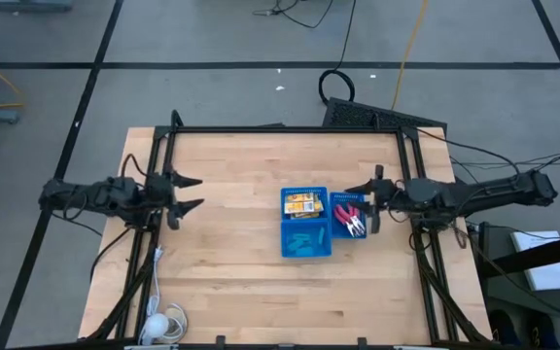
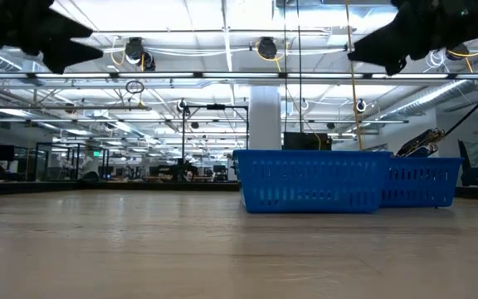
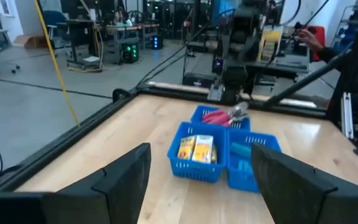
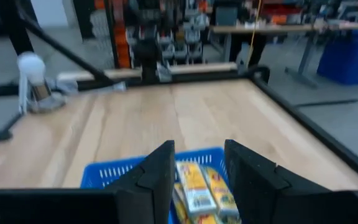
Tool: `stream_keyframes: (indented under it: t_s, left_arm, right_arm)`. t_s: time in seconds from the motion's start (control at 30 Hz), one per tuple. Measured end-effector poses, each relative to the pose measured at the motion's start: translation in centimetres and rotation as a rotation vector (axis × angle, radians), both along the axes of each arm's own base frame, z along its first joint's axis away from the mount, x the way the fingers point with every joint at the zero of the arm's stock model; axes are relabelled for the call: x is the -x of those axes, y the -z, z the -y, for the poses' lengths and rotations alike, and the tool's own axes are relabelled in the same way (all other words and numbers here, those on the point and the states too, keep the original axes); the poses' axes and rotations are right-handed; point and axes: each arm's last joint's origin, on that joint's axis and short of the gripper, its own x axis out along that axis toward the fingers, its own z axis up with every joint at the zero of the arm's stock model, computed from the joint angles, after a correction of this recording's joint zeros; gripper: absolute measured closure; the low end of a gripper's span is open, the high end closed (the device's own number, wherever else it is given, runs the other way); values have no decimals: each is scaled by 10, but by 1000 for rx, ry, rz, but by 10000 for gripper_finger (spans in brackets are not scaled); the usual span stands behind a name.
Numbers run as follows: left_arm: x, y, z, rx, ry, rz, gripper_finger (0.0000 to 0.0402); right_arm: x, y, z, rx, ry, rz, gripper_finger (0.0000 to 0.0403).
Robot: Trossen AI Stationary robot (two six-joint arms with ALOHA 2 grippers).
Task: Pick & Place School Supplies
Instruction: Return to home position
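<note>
A blue compartmented tray (image 1: 305,255) sits mid-table. Yellow-orange packets (image 1: 302,202) lie in its far compartment and light-blue plastic pieces (image 1: 306,240) in its near one. A smaller blue basket (image 1: 343,231) at its right side holds red-handled tools (image 1: 351,216) with metal tips. My right gripper (image 1: 369,202) hovers open above that basket's right edge; its wrist view looks down on the packets (image 4: 197,186) between its fingers (image 4: 160,174). My left gripper (image 1: 191,193) waits open, raised over the table's left part, facing the tray (image 3: 194,168).
A white cable and a small white object (image 1: 168,321) lie near the table's near left corner. A black frame (image 1: 280,129) runs along the table's edges. Bare wood (image 1: 231,233) lies between my left gripper and the tray. In the low view the baskets (image 2: 309,181) stand right of centre.
</note>
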Motion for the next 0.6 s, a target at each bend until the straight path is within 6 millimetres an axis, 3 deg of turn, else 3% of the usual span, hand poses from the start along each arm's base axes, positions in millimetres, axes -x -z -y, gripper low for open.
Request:
stream_keyframes:
  t_s: [0.17, 0.37, 0.6]
  left_arm:
    - [11, 17, -2, 10, 1, 11, 121]
    - [10, 29, -2, 19, -6, -16, 121]
    - [6, 39, -1, 25, -19, -23, 121]
  right_arm:
    - [21, -12, 2, -32, 3, 87, 271]
    - [49, -7, 5, -31, 6, 57, 271]
    - [49, 32, 5, 17, -3, 87, 271]
